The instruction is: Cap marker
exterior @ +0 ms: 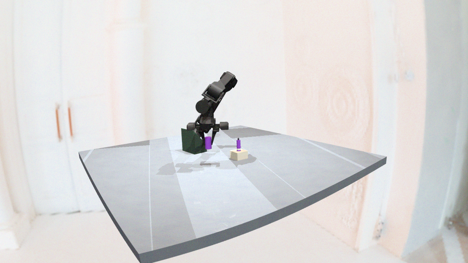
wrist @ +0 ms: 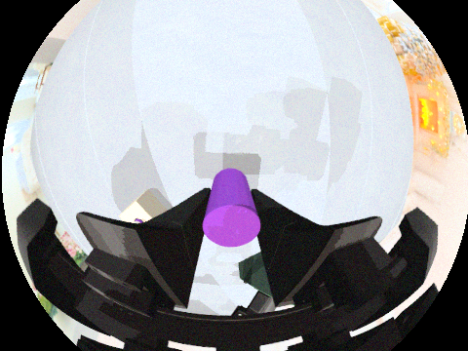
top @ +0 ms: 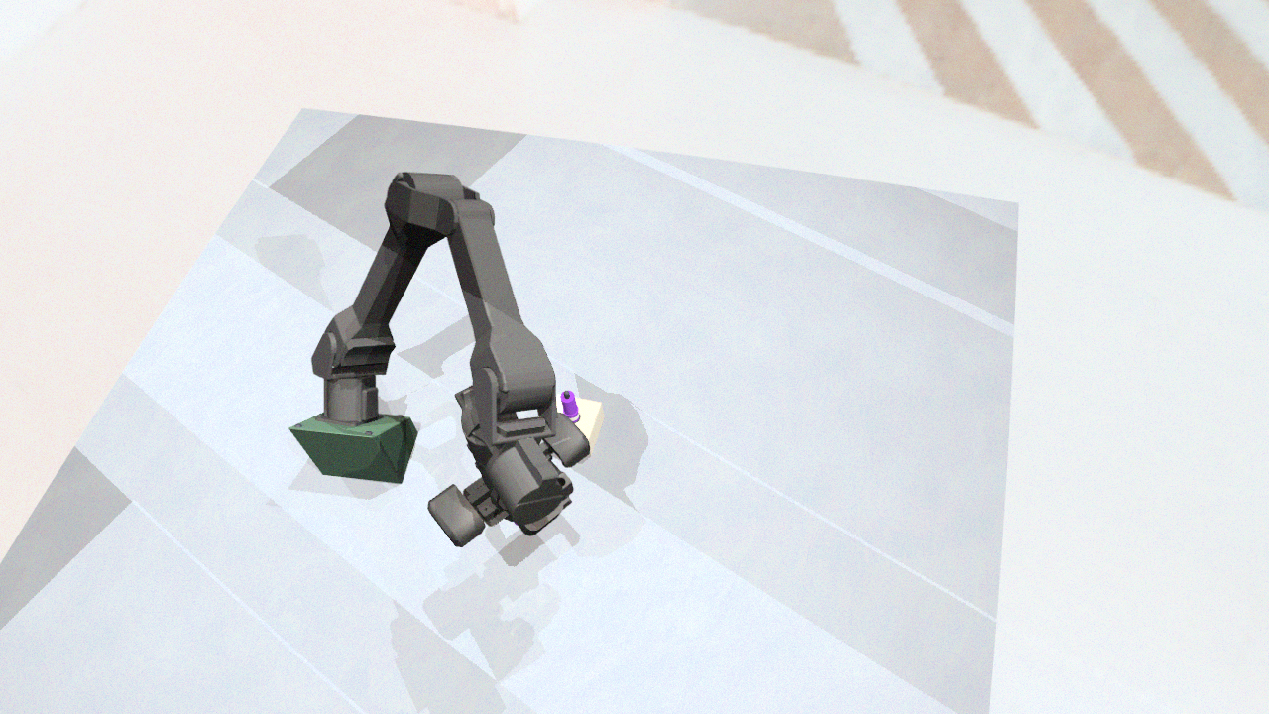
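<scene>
The purple cap (exterior: 208,143) (wrist: 231,210) is held upright between the fingertips of my gripper (exterior: 208,142) (wrist: 230,194), which is shut on it. It hangs a little above the table. The purple marker (top: 569,405) (exterior: 238,144) stands upright, dark tip up, in the cream holder block (top: 595,425) (exterior: 238,155) (wrist: 142,205). The block is to the right of the cap in the exterior view. In the top view the cap and fingertips are hidden behind the arm, which also hides part of the block. The wrist view shows only a sliver of the marker behind the left finger.
The arm's green base (top: 355,450) (exterior: 191,142) (wrist: 253,273) stands on the table (top: 798,399) (exterior: 235,202), behind the cap in the exterior view. Shadows of the arm fall across the table. The table's edges show in the top and exterior views.
</scene>
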### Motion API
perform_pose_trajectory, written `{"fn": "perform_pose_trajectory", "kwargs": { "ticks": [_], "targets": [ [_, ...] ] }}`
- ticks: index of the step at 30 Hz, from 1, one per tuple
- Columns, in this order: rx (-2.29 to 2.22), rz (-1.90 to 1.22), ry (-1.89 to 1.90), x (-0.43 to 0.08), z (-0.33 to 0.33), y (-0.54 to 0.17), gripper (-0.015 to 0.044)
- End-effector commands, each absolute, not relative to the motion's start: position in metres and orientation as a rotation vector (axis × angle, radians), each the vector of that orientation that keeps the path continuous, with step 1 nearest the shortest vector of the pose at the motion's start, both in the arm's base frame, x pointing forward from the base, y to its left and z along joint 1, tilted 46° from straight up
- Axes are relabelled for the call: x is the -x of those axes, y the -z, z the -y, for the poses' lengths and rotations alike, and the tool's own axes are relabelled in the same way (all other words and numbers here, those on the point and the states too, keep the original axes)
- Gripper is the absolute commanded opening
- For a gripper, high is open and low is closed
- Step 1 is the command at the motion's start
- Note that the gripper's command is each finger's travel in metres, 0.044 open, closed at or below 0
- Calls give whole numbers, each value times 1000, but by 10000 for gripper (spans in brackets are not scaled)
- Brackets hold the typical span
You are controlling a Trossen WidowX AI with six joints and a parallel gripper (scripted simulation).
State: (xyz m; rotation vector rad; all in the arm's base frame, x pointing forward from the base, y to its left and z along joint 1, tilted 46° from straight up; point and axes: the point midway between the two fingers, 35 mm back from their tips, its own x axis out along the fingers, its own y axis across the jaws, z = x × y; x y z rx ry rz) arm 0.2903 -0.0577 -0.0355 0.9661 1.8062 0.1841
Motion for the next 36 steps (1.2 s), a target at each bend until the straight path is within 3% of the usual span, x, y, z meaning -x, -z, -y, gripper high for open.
{"fn": "perform_pose_trajectory", "kwargs": {
  "ticks": [1, 36],
  "targets": [
    [-971, -1805, -182, -295, 48, 17, 0],
    [-975, -1802, -213, -292, -30, -112, 0]
  ]
}}
